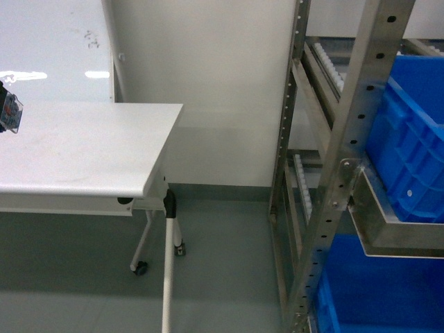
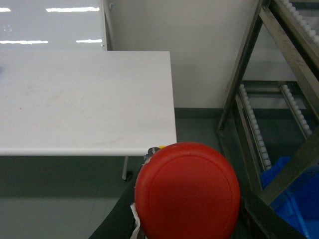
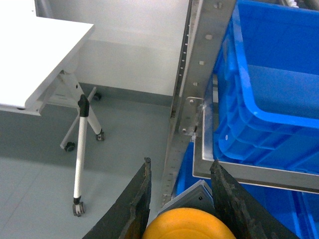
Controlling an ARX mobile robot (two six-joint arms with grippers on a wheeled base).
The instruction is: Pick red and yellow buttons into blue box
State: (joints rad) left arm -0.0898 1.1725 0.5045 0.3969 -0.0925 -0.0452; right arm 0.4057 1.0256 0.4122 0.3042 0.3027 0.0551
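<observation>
Looking ahead from the head camera, a white folding table fills the left half, its wheeled legs on the grey floor, and a small black part of the left arm shows at the picture's 9 o'clock edge. At 3 o'clock stands a metal rack carrying a blue box on its shelf, with another blue crate below at 5 o'clock; the right arm doesn't show in this view. From the left wrist camera, the red button sits huge at 6 o'clock, its round cap facing the lens and hiding the left gripper; only dark edges of the fingers show beside it, so it appears held, with the jaws closed on it. The white table lies at 10 o'clock and the rack rises at 3 o'clock, with a bit of blue at 4 o'clock. From the right wrist camera, the right gripper shows two black fingers standing either side of the yellow button at 6 o'clock, the jaws closed against its cap. The blue box fills the 2 o'clock area on the rack shelf, well above the button, and the table's leg stands at 9 o'clock.
</observation>
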